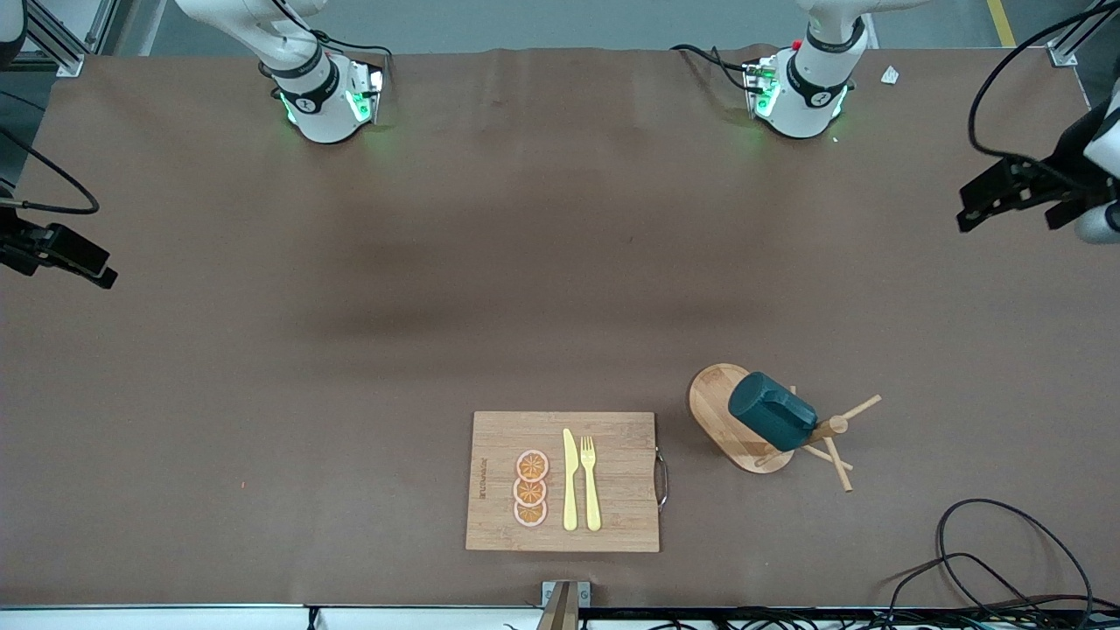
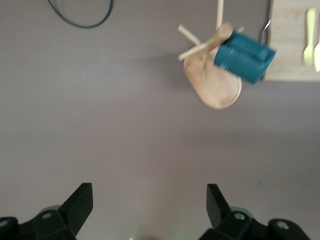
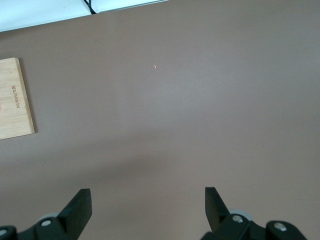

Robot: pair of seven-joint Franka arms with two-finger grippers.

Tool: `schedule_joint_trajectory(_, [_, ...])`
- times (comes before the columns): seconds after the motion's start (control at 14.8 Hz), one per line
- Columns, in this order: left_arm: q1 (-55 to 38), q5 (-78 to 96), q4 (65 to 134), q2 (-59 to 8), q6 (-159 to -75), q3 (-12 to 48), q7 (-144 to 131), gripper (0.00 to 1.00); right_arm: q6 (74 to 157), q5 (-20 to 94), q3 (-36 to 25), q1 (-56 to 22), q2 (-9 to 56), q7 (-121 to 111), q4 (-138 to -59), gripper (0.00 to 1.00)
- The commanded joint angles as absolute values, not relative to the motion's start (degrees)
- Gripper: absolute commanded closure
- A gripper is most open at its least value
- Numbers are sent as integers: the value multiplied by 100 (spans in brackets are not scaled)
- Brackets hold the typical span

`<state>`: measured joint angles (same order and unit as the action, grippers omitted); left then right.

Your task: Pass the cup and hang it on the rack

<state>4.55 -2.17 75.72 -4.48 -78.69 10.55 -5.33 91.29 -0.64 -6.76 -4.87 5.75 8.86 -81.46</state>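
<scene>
Ahead of my right gripper (image 3: 145,212), fingers spread, I see bare table. The dark teal cylindrical cup (image 1: 772,411) already hangs tilted on the light wooden rack (image 1: 713,398), ahead of my open-fingered, nearer left gripper (image 2: 150,210).

Robotics lab bench, not a real kitchen. Brown-covered tabletop (image 1: 560,262) with two arm bases (image 1: 328,105) bolted along the top of the frame, aluminium framing (image 1: 52,44) at the upper corners, loose cables (image 1: 989,560) lower right. Kitchen props only: cutting board (image 1: 612,525) with toy cutlery (image 1: 581,481).
</scene>
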Motion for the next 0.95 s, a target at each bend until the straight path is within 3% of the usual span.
schedule_joint_trajectory(0.0, [299,-193,8382,262,-7875,915,-431,0,9105,-79,-606,-404,536,984,-8147,0])
schedule_joint_trajectory(0.41, [193,-54,9456,1133,-8130,817,-518,0,9123,-70,-606,-396,536,896,-8147,0])
schedule_joint_trajectory(0.88, [202,35,9097,818,-8112,791,-492,0,9114,-70,-606,-396,536,896,-8147,0])
